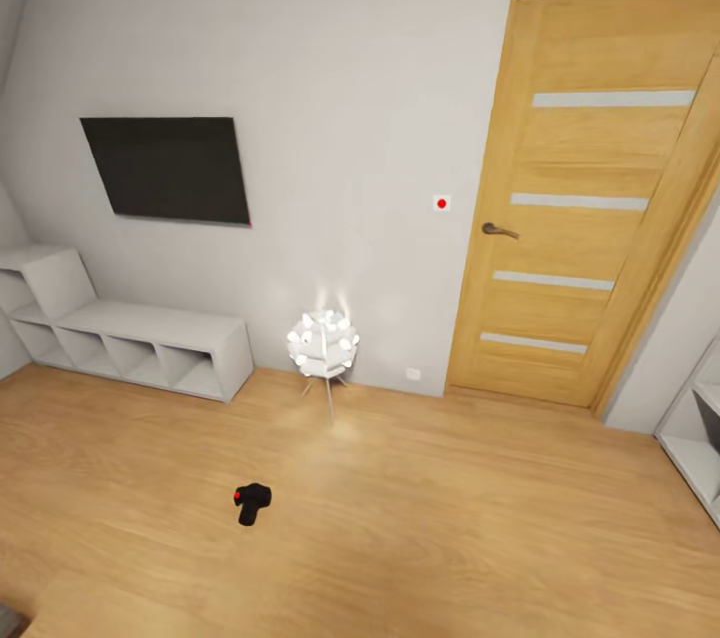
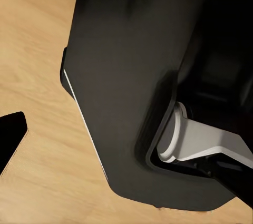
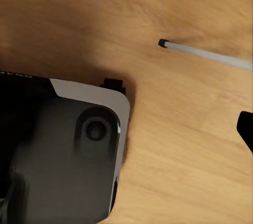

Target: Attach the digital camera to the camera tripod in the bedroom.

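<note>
Head view first: I see the digital camera (image 1: 253, 503) lying on the wood floor (image 1: 450, 538), well away from a white lamp (image 1: 323, 343), white cube shelves (image 1: 130, 338) and the wooden door (image 1: 570, 208). Left wrist view: I see black robot parts (image 2: 132, 87) over floor. Right wrist view: a silver tripod leg (image 3: 203, 52) with a black foot rests on floor. I cannot tell if either hand is open.

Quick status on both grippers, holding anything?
Left gripper: cannot be told; the left wrist view gives just a dark tip at the edge.
Right gripper: cannot be told; again only a dark tip at the edge.
</note>
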You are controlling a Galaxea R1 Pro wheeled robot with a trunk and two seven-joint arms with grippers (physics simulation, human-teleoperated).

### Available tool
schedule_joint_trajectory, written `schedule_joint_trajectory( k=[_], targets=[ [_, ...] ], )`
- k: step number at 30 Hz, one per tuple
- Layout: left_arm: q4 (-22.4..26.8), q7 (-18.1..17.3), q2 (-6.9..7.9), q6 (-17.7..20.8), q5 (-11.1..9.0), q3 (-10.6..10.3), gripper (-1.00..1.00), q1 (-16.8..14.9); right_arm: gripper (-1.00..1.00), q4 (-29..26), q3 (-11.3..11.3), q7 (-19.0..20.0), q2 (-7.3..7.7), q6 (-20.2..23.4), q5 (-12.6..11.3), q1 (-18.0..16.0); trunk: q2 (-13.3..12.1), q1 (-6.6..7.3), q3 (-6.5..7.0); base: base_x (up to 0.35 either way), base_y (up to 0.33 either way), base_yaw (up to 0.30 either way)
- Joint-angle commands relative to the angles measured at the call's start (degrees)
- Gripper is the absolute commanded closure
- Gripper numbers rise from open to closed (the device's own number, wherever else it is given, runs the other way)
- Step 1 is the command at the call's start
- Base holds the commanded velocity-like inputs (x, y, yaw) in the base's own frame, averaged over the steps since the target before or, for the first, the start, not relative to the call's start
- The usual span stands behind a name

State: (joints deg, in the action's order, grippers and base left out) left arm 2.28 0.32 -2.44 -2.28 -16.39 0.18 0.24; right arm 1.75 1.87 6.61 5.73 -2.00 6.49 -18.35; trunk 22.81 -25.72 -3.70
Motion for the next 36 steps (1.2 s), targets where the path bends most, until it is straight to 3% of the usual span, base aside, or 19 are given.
schedule_joint_trajectory(
  k=[1, 11, 36],
  targets=[
    [0.1, 0.0, -0.01, -0.1, -0.3, 0.0, -1.0, 0.0, -1.0, 0.2, 0.1, 0.1, 0.02, -0.2, 0.5, -0.1, 0.1, -0.07, -0.11, 0.318, 0.186, 0.0],
    [0.1, 0.0, -0.02, -0.1, -0.2, 0.0, -1.0, 0.0, -1.0, 0.2, 0.1, 0.0, -0.11, -0.2, 0.5, -0.1, 0.1, -0.07, -0.11, 0.318, 0.186, -0.039],
    [0.1, 0.0, -0.1, -0.1, -0.2, 0.0, -1.0, 0.0, -1.0, 0.2, 0.1, 0.1, -0.12, -0.1, 0.5, -0.1, 0.1, -0.07, -0.11, 0.318, 0.186, -0.201]
  ],
)
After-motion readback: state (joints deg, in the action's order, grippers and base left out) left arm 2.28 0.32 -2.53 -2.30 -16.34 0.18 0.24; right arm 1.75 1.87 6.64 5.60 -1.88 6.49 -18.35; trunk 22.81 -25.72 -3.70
